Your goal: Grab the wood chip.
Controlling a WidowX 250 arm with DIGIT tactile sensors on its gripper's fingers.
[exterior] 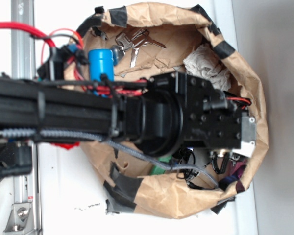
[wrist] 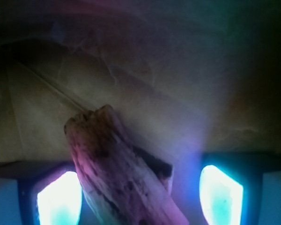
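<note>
The wood chip (wrist: 122, 168) is a rough, brown, elongated piece with a jagged end. In the wrist view it lies slanted on crumpled tan paper, between my two glowing fingers (wrist: 61, 199). My gripper (wrist: 140, 192) is open around it: the left finger is close against the chip and a gap shows before the right finger. In the exterior view my gripper (exterior: 230, 156) is low inside the brown paper bag (exterior: 186, 198) at its right side. The arm hides the chip there.
Inside the bag lie keys (exterior: 137, 41), a crumpled white wad (exterior: 206, 66) and a green block (exterior: 159, 170) partly under the arm. Black tape patches the bag's rim. The bag's walls rise close around the gripper.
</note>
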